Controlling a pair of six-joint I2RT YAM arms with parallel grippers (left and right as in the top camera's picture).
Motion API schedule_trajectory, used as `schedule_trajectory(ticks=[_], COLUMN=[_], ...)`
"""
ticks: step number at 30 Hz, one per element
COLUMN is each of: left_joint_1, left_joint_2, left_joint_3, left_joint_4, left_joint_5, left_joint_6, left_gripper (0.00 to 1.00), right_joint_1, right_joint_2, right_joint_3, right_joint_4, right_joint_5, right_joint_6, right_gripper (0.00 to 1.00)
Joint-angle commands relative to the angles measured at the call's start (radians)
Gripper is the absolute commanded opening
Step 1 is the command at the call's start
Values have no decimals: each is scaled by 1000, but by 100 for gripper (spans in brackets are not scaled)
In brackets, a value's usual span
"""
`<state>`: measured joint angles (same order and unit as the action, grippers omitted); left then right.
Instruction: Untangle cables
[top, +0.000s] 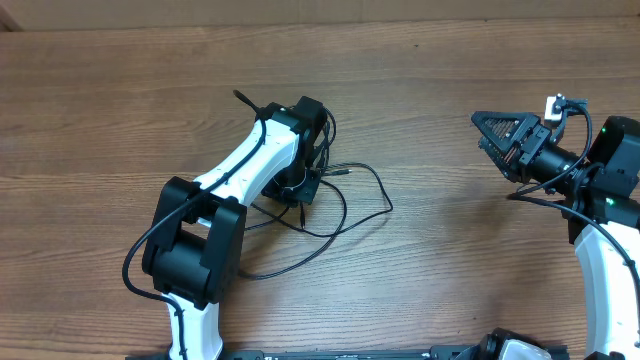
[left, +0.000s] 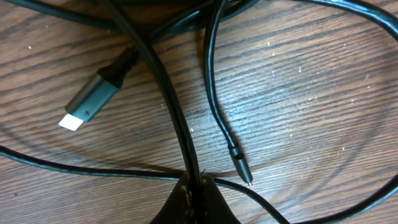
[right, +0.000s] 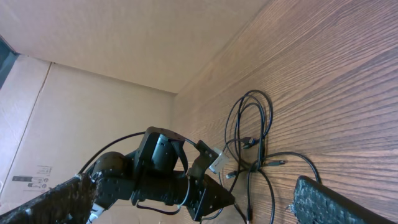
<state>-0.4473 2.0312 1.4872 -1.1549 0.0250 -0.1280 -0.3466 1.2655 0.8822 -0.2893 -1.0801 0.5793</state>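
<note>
The cables (top: 386, 203) are thin black cords lying in a loose tangle of loops at the table's middle. My left gripper (left: 196, 194) is down in that tangle, shut on one black cable (left: 168, 93) that runs up from between its fingers. Next to it lie a silver-shelled flat plug (left: 87, 107) and a thin barrel plug (left: 241, 169). From overhead, the left gripper (top: 300, 188) is mostly hidden under its own wrist. My right gripper (top: 497, 140) hovers open and holds nothing, well right of the tangle. The cables (right: 264, 124) also show in the right wrist view.
The left arm (top: 230, 180) stretches from the front edge to the tangle, with its own thicker black wire (top: 150, 240) looping beside it. A cardboard wall (right: 37, 124) stands behind the table.
</note>
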Motion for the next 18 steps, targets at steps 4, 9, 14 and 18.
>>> schedule_trajectory(ticks=[4, 9, 14, 18], left_joint_1=[1, 2, 6, 15], left_joint_2=[-1, -5, -5, -6], left_joint_3=[151, 514, 929, 1325], left_joint_4=[-97, -231, -278, -258], left_joint_5=[144, 377, 483, 537], left_joint_6=[119, 291, 314, 303], left_gripper=[4, 4, 4, 4], right_joint_1=[-2, -2, -2, -2], right_joint_2=[-6, -6, -6, -6], right_joint_3=[6, 6, 6, 6], right_joint_4=[-1, -2, -2, -1], right_joint_5=[14, 18, 18, 18], right_joint_6=[-9, -9, -9, -10], right_gripper=[100, 100, 100, 100])
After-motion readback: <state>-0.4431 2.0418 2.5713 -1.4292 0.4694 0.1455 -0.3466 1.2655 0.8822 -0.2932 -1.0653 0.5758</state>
